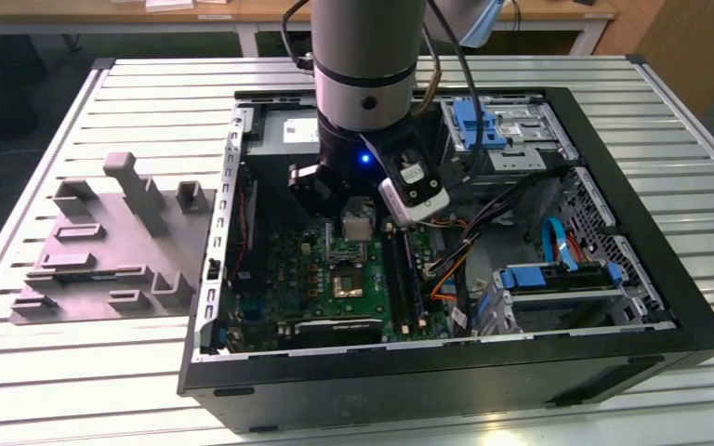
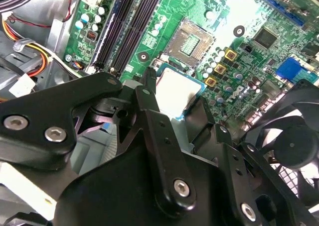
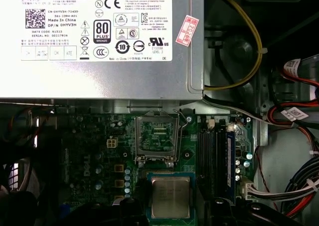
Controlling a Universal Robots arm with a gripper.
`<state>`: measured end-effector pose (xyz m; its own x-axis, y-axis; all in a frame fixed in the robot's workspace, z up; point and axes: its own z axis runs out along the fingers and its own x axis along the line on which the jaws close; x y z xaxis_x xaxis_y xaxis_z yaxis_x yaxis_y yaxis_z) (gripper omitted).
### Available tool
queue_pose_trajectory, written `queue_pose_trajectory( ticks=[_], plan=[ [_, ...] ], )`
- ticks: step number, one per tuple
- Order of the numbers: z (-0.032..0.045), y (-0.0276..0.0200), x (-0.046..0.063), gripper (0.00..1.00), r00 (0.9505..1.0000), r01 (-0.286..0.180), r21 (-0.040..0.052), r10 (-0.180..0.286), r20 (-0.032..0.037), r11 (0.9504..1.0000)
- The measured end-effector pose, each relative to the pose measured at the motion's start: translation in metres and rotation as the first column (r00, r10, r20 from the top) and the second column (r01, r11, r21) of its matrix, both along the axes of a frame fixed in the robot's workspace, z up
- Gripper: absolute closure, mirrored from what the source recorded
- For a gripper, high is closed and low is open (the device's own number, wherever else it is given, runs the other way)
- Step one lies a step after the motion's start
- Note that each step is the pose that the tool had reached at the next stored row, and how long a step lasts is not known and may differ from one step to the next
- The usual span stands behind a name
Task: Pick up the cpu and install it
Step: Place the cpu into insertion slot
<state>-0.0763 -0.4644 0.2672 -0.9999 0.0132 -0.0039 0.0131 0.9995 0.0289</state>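
The cpu (image 3: 170, 196) is a pale silvery square chip held between the black fingers of my gripper (image 3: 170, 208), which is shut on its two opposite edges. In the second wrist view the cpu (image 2: 175, 86) hangs above the green motherboard, a short way from the dark metal-framed socket (image 2: 191, 39), not touching it. The socket (image 3: 157, 139) lies uncovered in front of the chip, with nothing in it. In the exterior view my gripper (image 1: 357, 232) is lowered into the open computer case with the cpu (image 1: 357, 226) above the socket (image 1: 349, 281).
The grey power-supply box (image 3: 99, 37) stands just beyond the socket. Black memory slots (image 3: 217, 156) run beside it, and a black fan (image 2: 294, 156) sits on the other side. Cable bundles (image 1: 556, 242) and drive bays fill the case's right side in the exterior view. A grey tray (image 1: 109, 251) lies outside the case.
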Motion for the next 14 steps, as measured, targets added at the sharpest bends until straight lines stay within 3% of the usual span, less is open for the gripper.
queue_pose_trajectory(
  ticks=[14],
  plan=[
    [-0.003, -0.0034, -0.0002, 0.53, 1.0, 0.0, 0.0004, 0.0, 0.0, 1.0]
  ],
)
